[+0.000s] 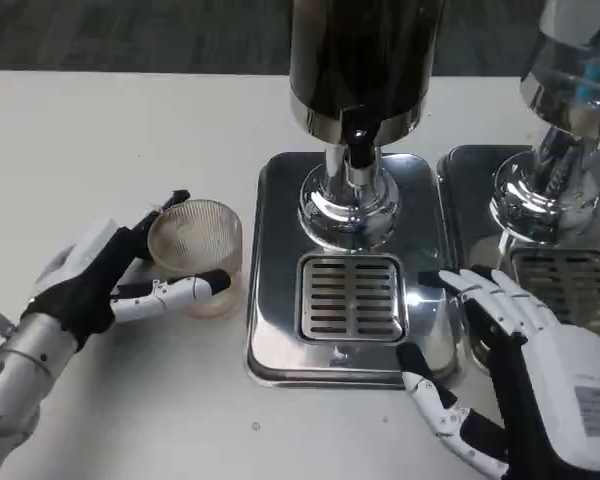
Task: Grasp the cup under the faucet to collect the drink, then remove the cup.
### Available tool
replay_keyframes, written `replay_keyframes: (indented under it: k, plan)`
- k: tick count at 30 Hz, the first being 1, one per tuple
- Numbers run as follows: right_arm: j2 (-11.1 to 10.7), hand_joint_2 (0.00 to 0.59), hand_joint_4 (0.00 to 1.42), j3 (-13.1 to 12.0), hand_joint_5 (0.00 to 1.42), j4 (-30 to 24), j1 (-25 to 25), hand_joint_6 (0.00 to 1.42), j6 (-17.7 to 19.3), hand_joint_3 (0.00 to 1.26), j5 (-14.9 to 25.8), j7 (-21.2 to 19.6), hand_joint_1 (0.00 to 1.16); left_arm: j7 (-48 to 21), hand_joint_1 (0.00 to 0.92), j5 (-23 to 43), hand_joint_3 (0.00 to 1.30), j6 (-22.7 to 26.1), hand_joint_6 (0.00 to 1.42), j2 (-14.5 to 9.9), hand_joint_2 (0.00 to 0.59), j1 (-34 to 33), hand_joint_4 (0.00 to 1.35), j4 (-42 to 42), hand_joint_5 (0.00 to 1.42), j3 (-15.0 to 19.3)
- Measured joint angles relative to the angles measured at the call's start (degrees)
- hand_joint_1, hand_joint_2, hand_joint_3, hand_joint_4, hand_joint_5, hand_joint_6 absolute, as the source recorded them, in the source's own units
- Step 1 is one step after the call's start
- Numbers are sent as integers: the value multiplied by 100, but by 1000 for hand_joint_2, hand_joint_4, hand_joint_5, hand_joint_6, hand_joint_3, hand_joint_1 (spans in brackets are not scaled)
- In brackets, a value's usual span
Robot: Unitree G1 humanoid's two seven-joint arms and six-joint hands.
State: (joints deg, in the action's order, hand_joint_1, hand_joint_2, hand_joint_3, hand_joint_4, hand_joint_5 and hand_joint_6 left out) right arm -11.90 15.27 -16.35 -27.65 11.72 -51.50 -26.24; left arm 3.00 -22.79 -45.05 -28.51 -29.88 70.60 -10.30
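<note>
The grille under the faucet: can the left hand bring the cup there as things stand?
Probably yes. The left hand holds the cup just beside the tray, and the grille is bare; the right hand rests off to its side.

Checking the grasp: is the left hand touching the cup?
Touching. The head view shows the left hand wrapped around the ribbed clear cup, fingers on its side.

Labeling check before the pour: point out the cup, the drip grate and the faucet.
cup (195,240): head view, on its ribbed inner wall, held by the left hand.
drip grate (351,296): head view, middle of the slotted panel.
faucet (356,135): head view, on the black spout under the dispenser body.
</note>
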Motion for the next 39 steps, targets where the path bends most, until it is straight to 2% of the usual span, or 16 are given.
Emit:
replay_keyframes:
  k: [8,13,18,20,26,29,39]
  plan:
    - [-2,379,257,6,184,0,0,226,55,317,11,-8,373,18,366,9,204,5,400,35,112,-5,249,0,437,-37]
    - [-4,381,257,5,184,-2,-14,229,76,317,29,-8,381,136,419,-18,204,6,417,44,106,-6,256,-3,441,-150]
    - [-4,386,257,-1,189,-15,-71,244,87,317,67,-8,389,288,431,-30,214,8,436,50,111,-5,274,-4,463,-256]
    - [-5,386,257,-5,191,-20,-86,245,87,317,79,-8,390,311,432,-30,235,9,491,53,118,-5,295,-4,494,-274]
    - [-7,385,264,-24,194,-56,-136,247,90,317,112,-8,393,521,431,-34,390,10,892,87,146,-2,461,-9,720,-344]
    - [-10,384,267,-44,194,-119,-159,248,103,317,127,-8,394,695,426,-42,461,11,1010,121,159,15,539,-9,807,-374]
    - [-18,382,270,-98,195,-153,-168,250,160,317,154,-8,396,1015,431,-24,586,-15,1150,198,151,72,686,-18,942,-381]
